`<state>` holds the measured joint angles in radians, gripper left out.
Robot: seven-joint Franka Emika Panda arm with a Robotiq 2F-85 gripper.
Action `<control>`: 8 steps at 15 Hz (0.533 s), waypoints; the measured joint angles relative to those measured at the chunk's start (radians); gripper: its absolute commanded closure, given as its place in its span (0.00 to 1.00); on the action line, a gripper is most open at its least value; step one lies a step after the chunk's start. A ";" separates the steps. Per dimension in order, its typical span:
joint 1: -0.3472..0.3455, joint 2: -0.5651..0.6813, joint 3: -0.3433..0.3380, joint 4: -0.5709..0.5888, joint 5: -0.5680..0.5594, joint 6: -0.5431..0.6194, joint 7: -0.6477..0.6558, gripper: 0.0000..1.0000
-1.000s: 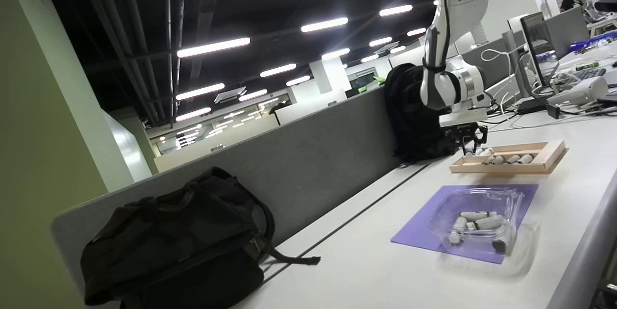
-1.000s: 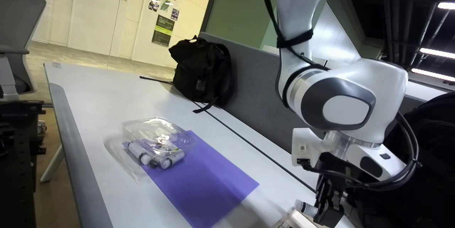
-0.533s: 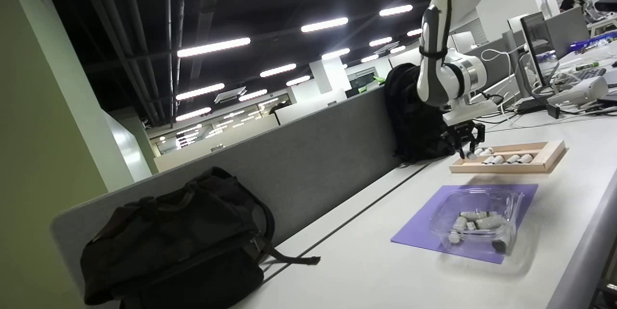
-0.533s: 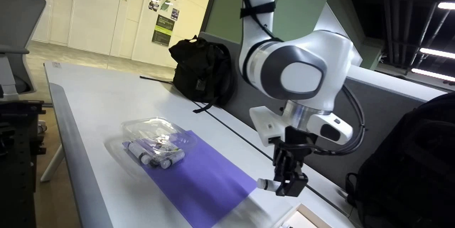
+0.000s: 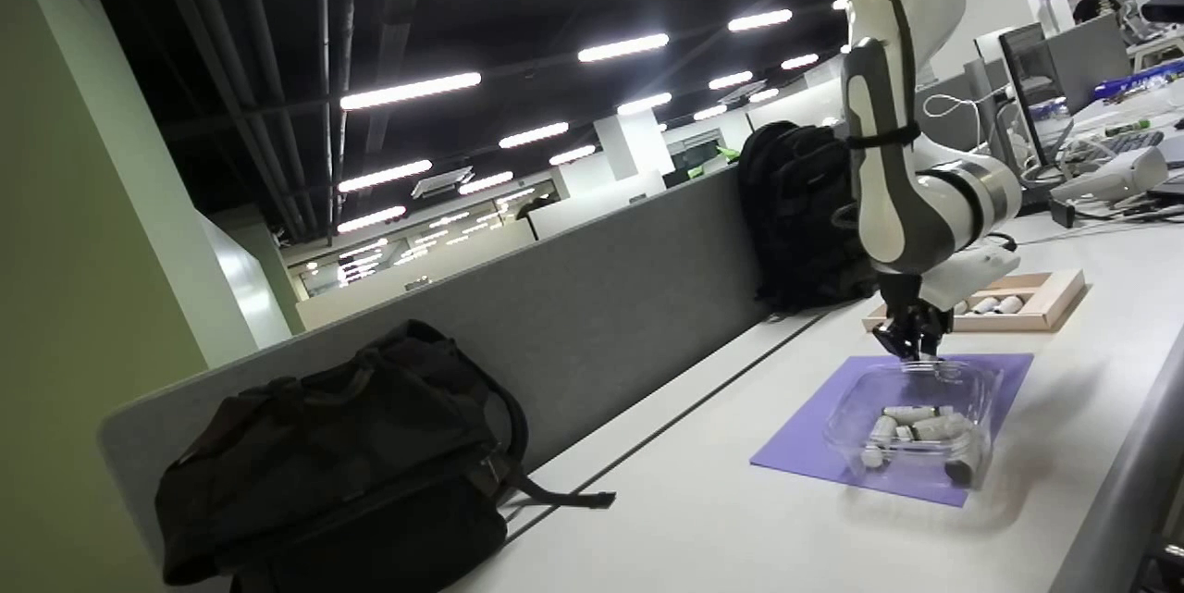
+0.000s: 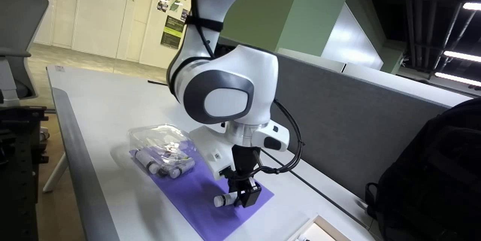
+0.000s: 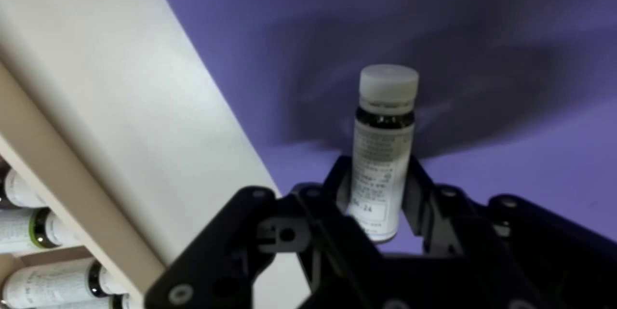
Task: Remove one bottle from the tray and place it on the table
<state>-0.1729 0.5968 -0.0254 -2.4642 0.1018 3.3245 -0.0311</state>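
Note:
My gripper [image 7: 378,188] is shut on a small bottle [image 7: 384,150] with a white cap, dark neck and white printed label. In both exterior views the gripper [image 5: 916,348] is above the purple sheet; the held bottle [image 6: 225,199] lies sideways in the fingers, its cap pointing away from them. Whether it touches the sheet, I cannot tell. The tray, a pale wooden box [image 5: 1056,304], holds several similar bottles [image 7: 53,282] and stands behind the gripper; its corner [image 6: 326,225] shows at the bottom of an exterior view. The table [image 5: 684,500] is the long white desk top [image 6: 101,120].
A clear plastic container [image 6: 150,135] with several bottles stands on the far part of the purple sheet [image 6: 210,218]. A grey partition [image 5: 629,288] runs along one table edge. Black backpacks [image 5: 342,473] lean against it. Cables and a monitor [image 5: 1031,93] stand beyond the tray.
The gripper has lifted the bottle up from the wooden tray and carried it over the purple sheet, towards the clear container. The container and its bottles have not moved.

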 measured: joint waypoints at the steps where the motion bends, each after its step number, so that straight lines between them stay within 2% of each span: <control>1: -0.003 0.002 0.002 -0.014 -0.039 0.037 -0.021 0.46; 2: -0.009 0.005 0.003 -0.026 -0.083 0.067 -0.042 0.45; 3: -0.015 0.007 0.003 -0.035 -0.123 0.093 -0.062 0.39; 5: -0.023 0.007 0.003 -0.046 -0.178 0.133 -0.082 0.24; 8: -0.027 -0.030 0.003 -0.049 -0.186 0.133 -0.080 0.05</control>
<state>-0.1999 0.5671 -0.0225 -2.5134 -0.0839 3.4574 -0.1113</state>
